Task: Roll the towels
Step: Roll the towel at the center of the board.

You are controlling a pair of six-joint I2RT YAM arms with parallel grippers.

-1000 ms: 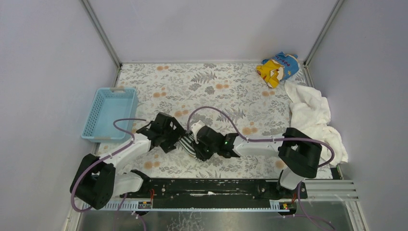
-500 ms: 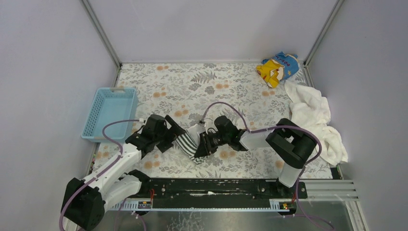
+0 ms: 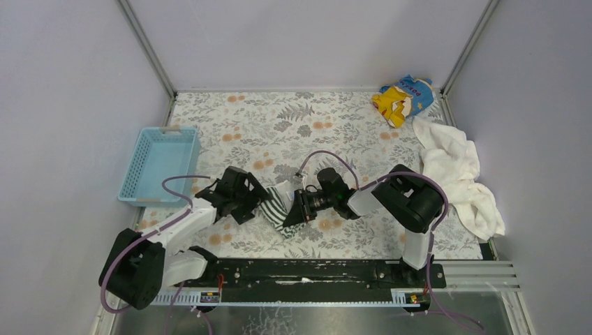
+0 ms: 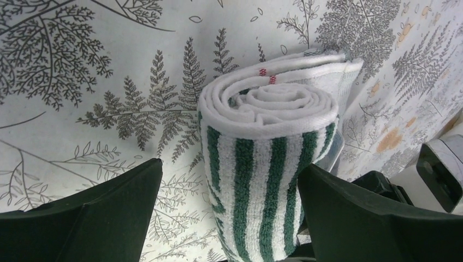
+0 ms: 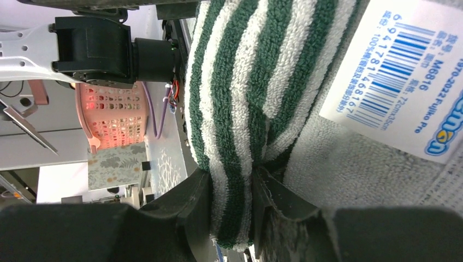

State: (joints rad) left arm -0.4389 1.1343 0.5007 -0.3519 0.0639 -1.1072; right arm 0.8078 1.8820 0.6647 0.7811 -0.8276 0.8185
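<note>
The small striped towel (image 3: 279, 207) is rolled into a tight spiral and lies on the floral table near the front centre. In the wrist views its stripes look dark green and white. My left gripper (image 3: 255, 199) is open, with its jaws on either side of the roll (image 4: 262, 164) and a gap on the left side. My right gripper (image 3: 297, 207) is shut on the towel's outer layer (image 5: 245, 82) from the other end, beside its white barcode label (image 5: 393, 71). The large white terry towel (image 3: 457, 174) lies crumpled at the right edge, away from both grippers.
A yellow-and-blue printed cloth (image 3: 403, 98) sits in the back right corner. A light blue basket (image 3: 159, 164) stands at the left edge. Grey walls close in the table (image 3: 335, 125) on three sides. The black rail (image 3: 307, 272) with the arm bases runs along the front.
My left gripper drew back to the left, then returned to the roll. My right arm folded in, its wrist turning while still gripping the towel. The roll shifted slightly.
</note>
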